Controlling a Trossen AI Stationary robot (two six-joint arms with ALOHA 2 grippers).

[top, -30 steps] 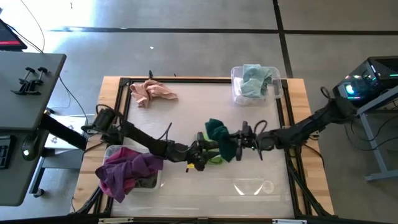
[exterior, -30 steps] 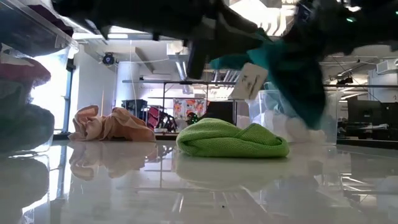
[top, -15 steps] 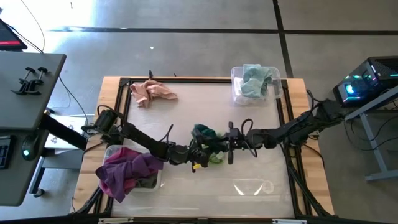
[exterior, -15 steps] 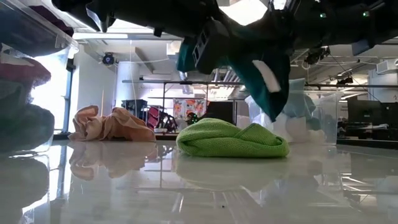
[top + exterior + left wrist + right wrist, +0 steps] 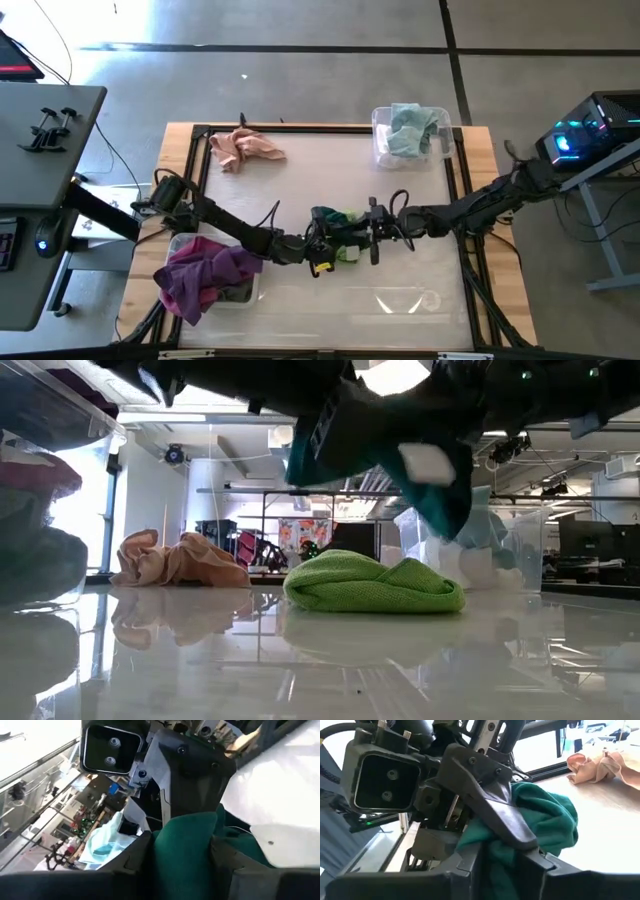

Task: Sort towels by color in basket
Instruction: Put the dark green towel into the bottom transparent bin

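A dark green towel [image 5: 326, 215] with a white tag [image 5: 425, 462] hangs in the air above the table's middle, bunched between both grippers. My left gripper [image 5: 322, 243] comes from the left and my right gripper [image 5: 350, 232] from the right; the left is closing on it and the right is partly open. A lime green towel [image 5: 375, 582] lies flat on the table right below them [image 5: 347, 253]. A peach-pink towel [image 5: 246, 148] lies at the far left. Purple and magenta towels [image 5: 205, 275] fill the near-left bin, and a pale teal towel [image 5: 411, 128] sits in the far-right bin. My left gripper is closing on a bunched fold of the dark green towel [image 5: 182, 852] between its two fingers, coming level from the table's left. The towel is lifted clear of the table. My right gripper, partly open, has the same bunch [image 5: 502, 857] between its two fingers, level from the table's right, close beside the left gripper's finger [image 5: 495, 807]. The rest of the towel [image 5: 440, 500] hangs below with the tag showing.
A clear bin [image 5: 440, 135] stands at the far right and a clear bin [image 5: 178, 245] at the near left. A black frame [image 5: 300, 128] rims the table top. The room shows beyond.
My right gripper has carried the dark green towel toward the table's left, up to my left gripper. The towel, hanging long below the right gripper a second ago, is now bunched up between the two grippers, above the lime green towel.
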